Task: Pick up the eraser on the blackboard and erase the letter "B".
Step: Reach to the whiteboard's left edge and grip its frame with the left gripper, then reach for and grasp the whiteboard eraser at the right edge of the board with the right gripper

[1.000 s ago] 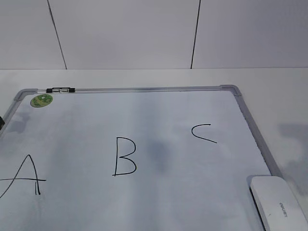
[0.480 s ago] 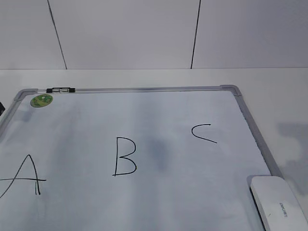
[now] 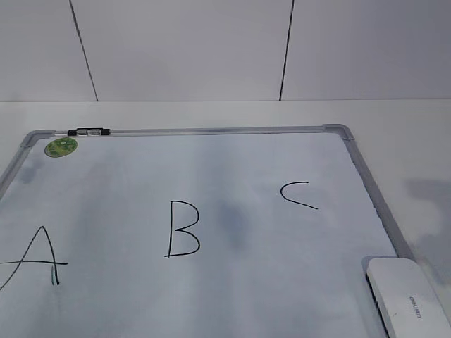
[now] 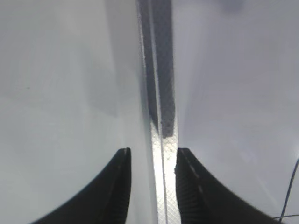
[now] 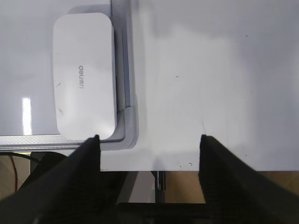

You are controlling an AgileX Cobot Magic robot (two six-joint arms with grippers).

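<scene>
The blackboard is a white board with a grey frame lying flat on the table. The letter "B" is drawn in black near its middle. The eraser is a white block lying at the board's near right corner; it also shows in the right wrist view. My right gripper is open and empty, above the bare table to the right of the eraser and the board's corner. My left gripper is open, its fingers either side of the board's frame strip. Neither gripper shows in the exterior view.
A black "A" is at the left and a curved "C" at the right of the board. A green sticker and a small black clip sit at the far left corner. The table edge lies below the right gripper.
A dark shape at the exterior view's left edge, by the board's frame, has moved out of view. The board, letters and eraser have not moved.
</scene>
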